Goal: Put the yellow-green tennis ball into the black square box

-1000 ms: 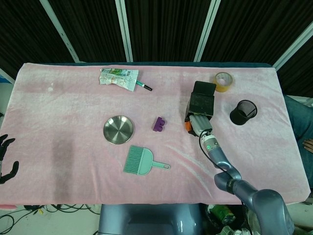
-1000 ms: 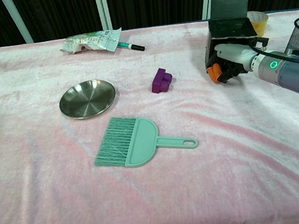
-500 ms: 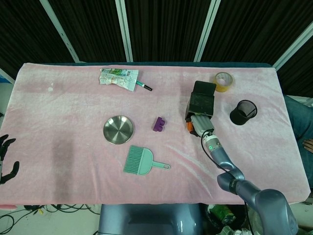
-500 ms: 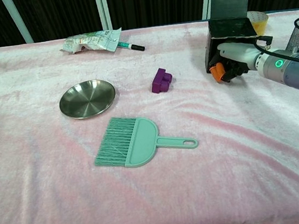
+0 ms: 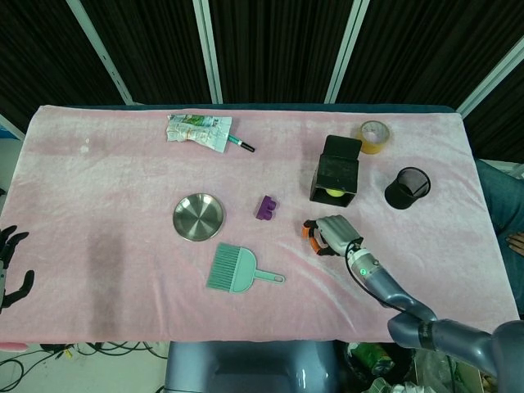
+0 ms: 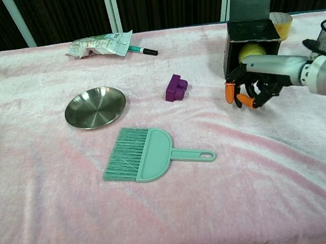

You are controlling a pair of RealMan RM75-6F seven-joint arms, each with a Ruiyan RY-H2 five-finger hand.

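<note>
The black square box [image 5: 339,161] [image 6: 246,31] lies on its side at the right of the pink cloth, its mouth facing me. The yellow-green tennis ball [image 5: 334,193] [image 6: 249,52] rests inside that mouth, touched by nothing. My right hand [image 5: 328,234] [image 6: 252,85] hovers just in front of the box, a short gap from it, palm down, its orange-tipped fingers loosely spread and holding nothing. My left hand [image 5: 8,268] shows only at the far left edge of the head view, off the table, fingers apart and empty.
A steel plate [image 5: 198,217] [image 6: 95,107], a purple block [image 5: 265,208] [image 6: 175,87] and a teal dustpan brush [image 5: 237,271] [image 6: 149,153] lie mid-table. A snack packet [image 5: 197,129] with a pen is at the back. A tape roll [image 5: 375,136] and a black mesh cup [image 5: 407,187] stand near the box.
My right hand has pulled back out of the box's mouth toward the table's front. The tennis ball, hidden behind the hand before, now shows inside the box.
</note>
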